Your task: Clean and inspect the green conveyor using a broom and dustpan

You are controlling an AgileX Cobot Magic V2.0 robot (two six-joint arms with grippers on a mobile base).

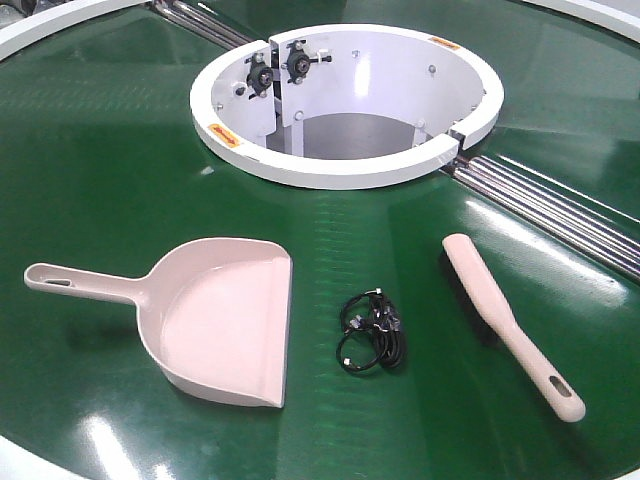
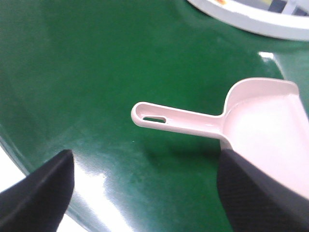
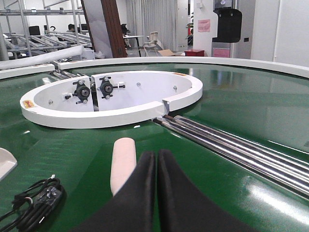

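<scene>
Fingers (image 2: 43, 188) of left gripper (image 2: 145, 162) are spread, empty; dustpan (image 2: 263, 121) handle at 12 o'clock. Right gripper (image 3: 155, 157) is pressed closed, empty; broom (image 3: 123, 162) at 11 o'clock. On conveyor (image 1: 100, 150), dustpan lies at 9 o'clock of cable (image 1: 372, 332), broom at 3 o'clock.

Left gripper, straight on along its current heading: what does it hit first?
Probably the handle of the dustpan, which lies crosswise ahead, between the fingers of the open left gripper. Depth is unclear from the wrist view, so it could land on the green belt just short of it.
</scene>
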